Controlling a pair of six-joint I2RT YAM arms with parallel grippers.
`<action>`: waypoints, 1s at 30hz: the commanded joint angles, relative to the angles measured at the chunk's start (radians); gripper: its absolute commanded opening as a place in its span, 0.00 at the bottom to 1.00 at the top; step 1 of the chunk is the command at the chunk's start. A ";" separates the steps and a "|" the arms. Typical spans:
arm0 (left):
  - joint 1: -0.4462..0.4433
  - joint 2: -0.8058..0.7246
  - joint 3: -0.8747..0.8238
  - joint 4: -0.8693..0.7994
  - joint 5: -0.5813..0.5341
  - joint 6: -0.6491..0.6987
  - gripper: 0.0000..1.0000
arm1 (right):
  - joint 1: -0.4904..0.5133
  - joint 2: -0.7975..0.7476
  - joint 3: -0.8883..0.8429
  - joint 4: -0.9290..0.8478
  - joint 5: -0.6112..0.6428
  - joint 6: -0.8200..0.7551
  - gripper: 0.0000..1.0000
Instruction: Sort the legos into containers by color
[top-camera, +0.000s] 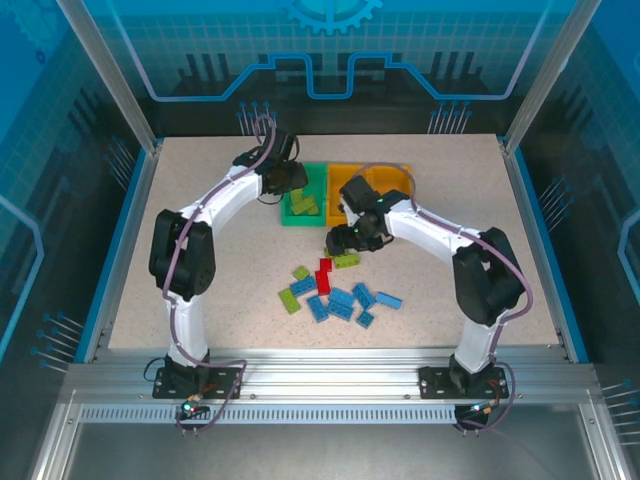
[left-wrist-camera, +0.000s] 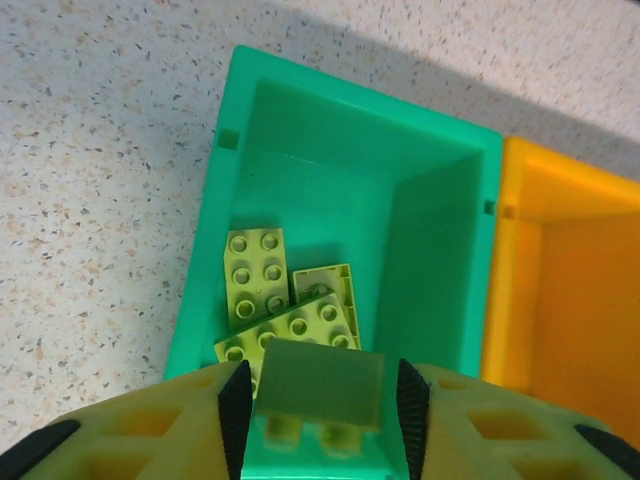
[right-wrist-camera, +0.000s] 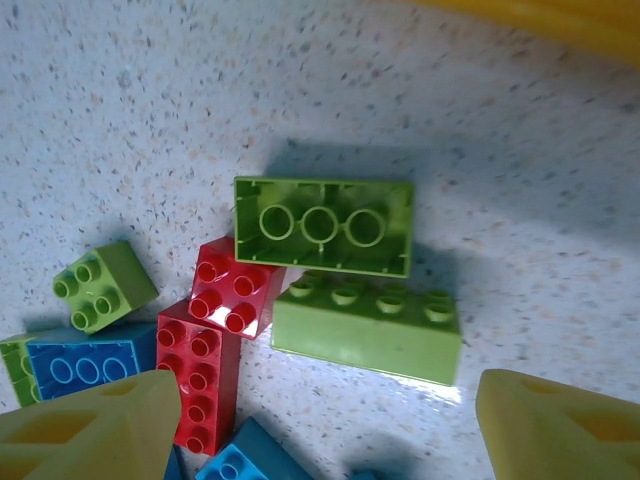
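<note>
A few green bricks (left-wrist-camera: 255, 272) lie in the green bin (left-wrist-camera: 345, 90); the mid-frame heap (top-camera: 335, 295) on the worktop (top-camera: 200, 200) is unsorted. The left pincer (left-wrist-camera: 322, 398) flanks another brick (left-wrist-camera: 318, 382), grip unclear; the right pincer (right-wrist-camera: 320, 420) gapes.

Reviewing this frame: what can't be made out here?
Left wrist: the lime brick between the left gripper pads is blurred; gripped or loose, unclear.
Top external: the orange bins are partly hidden by the right arm; contents unknown.
Right wrist: a blue brick lies partly under the right gripper finger; its full shape is hidden.
</note>
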 joint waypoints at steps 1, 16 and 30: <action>0.003 0.022 0.053 -0.037 0.034 0.045 0.49 | 0.026 0.043 0.028 -0.003 0.036 0.036 0.80; -0.009 -0.166 -0.117 0.052 0.070 0.022 0.91 | 0.044 0.129 0.060 -0.057 0.087 -0.017 0.83; 0.004 -0.363 -0.361 0.110 0.054 0.025 0.99 | 0.044 0.191 0.090 -0.070 0.106 -0.033 0.63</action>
